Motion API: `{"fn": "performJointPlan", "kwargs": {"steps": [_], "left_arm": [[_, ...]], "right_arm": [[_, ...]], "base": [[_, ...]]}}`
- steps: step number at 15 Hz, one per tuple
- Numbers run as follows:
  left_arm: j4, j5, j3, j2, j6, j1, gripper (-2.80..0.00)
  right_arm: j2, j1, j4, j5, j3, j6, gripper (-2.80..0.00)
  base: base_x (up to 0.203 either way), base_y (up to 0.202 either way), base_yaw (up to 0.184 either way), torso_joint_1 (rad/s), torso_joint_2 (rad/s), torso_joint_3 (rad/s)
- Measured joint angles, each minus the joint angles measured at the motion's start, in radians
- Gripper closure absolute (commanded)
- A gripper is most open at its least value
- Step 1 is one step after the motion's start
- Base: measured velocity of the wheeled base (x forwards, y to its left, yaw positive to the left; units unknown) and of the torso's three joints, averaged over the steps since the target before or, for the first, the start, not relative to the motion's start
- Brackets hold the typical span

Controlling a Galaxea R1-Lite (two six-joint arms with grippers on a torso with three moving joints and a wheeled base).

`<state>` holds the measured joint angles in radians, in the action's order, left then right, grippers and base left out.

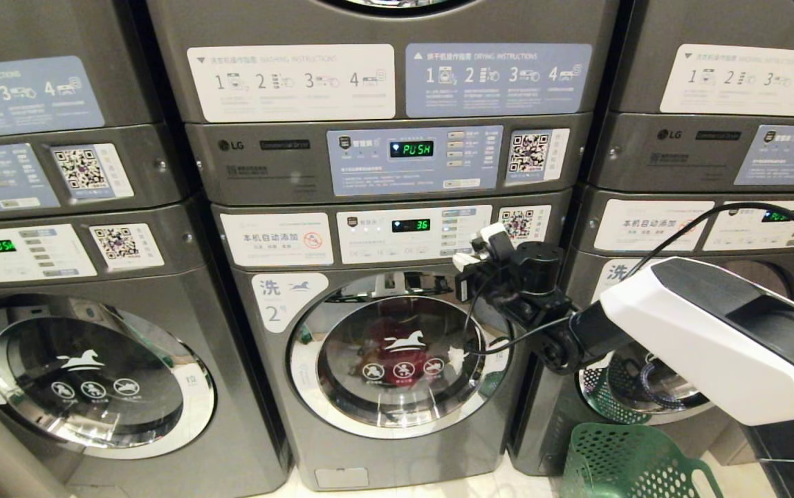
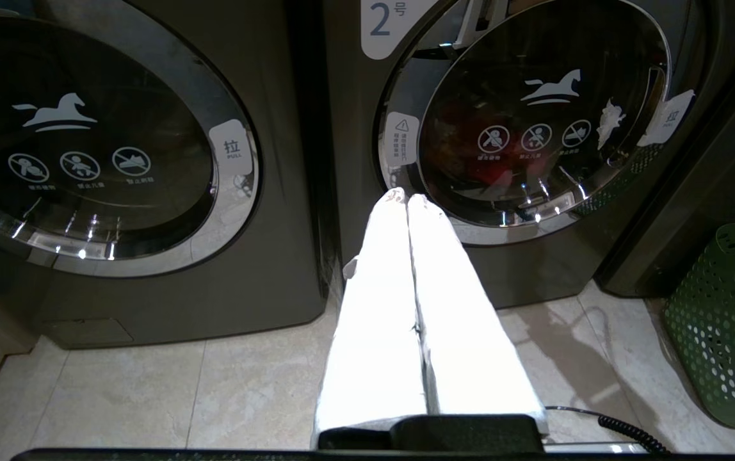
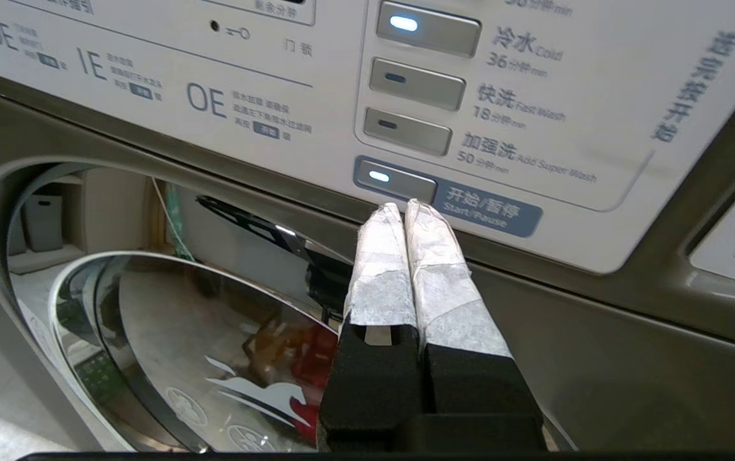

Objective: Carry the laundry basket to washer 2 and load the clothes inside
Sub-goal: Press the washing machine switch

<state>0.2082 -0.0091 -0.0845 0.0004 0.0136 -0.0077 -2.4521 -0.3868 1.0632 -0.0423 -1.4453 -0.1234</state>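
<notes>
Washer 2 (image 1: 383,346) stands in the middle of the row with its door closed, the clothes (image 1: 397,339) showing red behind the glass, and the laundry basket (image 1: 629,463) on the floor by its lower right corner. The right gripper (image 3: 404,208), clenched on nothing, points at the control panel's (image 3: 470,128) lower edge, its tips just below the lit start button (image 3: 395,180). The left gripper (image 2: 406,200), also clenched and empty, hangs low, aimed at the door's lower rim.

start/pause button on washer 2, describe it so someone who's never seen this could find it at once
Find washer 2, the middle grey machine, labelled with a horse and a 2. On its white control panel above the door, follow the column of grey buttons down. The start/pause button is lowest, alone beside a blue label, at the shut right hand.
</notes>
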Motion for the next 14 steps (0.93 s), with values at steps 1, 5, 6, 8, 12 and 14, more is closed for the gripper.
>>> {"fn": "performJointPlan", "kwargs": {"steps": [1,5,6,8,12,14], "left_arm": [[0.000,0.000,0.000,0.000,0.000,0.000,0.00],[0.000,0.000,0.000,0.000,0.000,0.000,0.00],[0.000,0.000,0.000,0.000,0.000,0.000,0.00],[0.000,0.000,0.000,0.000,0.000,0.000,0.00],[0.000,0.000,0.000,0.000,0.000,0.000,0.00],[0.000,0.000,0.000,0.000,0.000,0.000,0.00]], "right_arm": [[-0.005,0.000,-0.001,0.000,-0.008,0.000,0.00],[-0.027,-0.015,-0.022,0.000,-0.054,0.000,0.00],[-0.032,-0.017,-0.031,0.000,-0.071,0.000,0.00],[-0.045,-0.019,-0.055,0.000,-0.110,0.000,0.00],[-0.065,-0.022,-0.099,0.001,-0.165,0.000,0.00],[-0.073,-0.022,-0.107,0.002,-0.185,0.000,0.00]], "base": [[0.000,0.000,0.000,0.000,0.00,0.000],[0.000,0.000,0.000,0.000,0.00,0.000],[0.000,0.000,0.000,0.000,0.00,0.000],[0.000,0.000,0.000,0.000,0.00,0.000],[0.000,0.000,0.000,0.000,0.00,0.000],[0.000,0.000,0.000,0.000,0.00,0.000]]}}
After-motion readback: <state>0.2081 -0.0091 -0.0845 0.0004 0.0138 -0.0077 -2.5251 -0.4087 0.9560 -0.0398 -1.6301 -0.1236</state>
